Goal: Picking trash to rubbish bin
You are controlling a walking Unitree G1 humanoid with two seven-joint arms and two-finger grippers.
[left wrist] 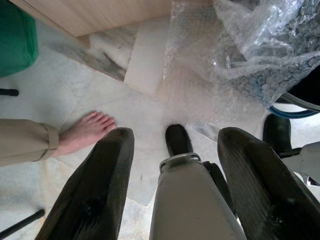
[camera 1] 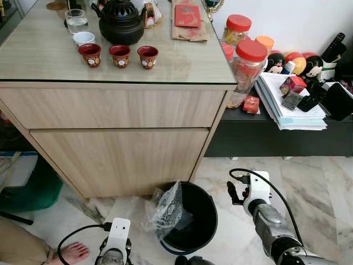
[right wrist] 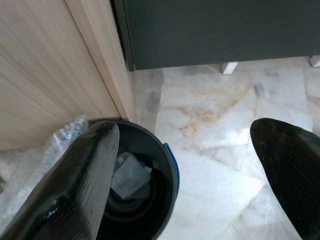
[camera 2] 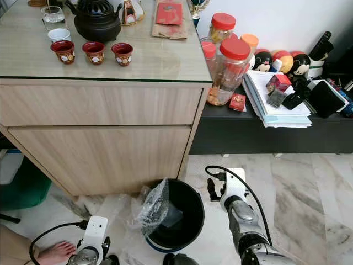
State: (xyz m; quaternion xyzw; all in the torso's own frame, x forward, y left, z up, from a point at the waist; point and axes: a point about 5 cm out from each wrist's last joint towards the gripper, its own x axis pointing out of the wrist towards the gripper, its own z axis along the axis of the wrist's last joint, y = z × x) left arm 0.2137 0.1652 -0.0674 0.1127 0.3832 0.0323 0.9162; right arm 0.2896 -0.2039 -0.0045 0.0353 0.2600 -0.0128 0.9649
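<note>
Far left, a person's bare foot [camera 1: 71, 253] rests on the marble floor [camera 1: 325, 187] — keep clear of it. Your left tool [left wrist: 175, 200] hangs low in front of the wooden cabinet [camera 1: 121, 143], fingers spread wide and empty, pointing down at the floor just short of the trash.

The trash is a crumpled sheet of clear bubble wrap [camera 1: 165, 210] — half draped over the left rim of the black rubbish bin [camera 1: 207, 221], the rest spilling onto the floor toward the cabinet. Expect it to be very light, soft and springy, a bit slippery. It will likely crush under the fingers and drag rather than lift as one piece. Take hold at the bunched, thick fold near the rim, not the flat single layer on the floor.

Inside the bin lies a pale scrap of paper [right wrist: 129, 175]. Your right tool [right wrist: 195, 180] hovers right of the bin above bare marble, fingers spread wide, holding nothing.

The tabletop [camera 1: 182, 63] above carries cups and a teapot — nothing to touch there.
</note>
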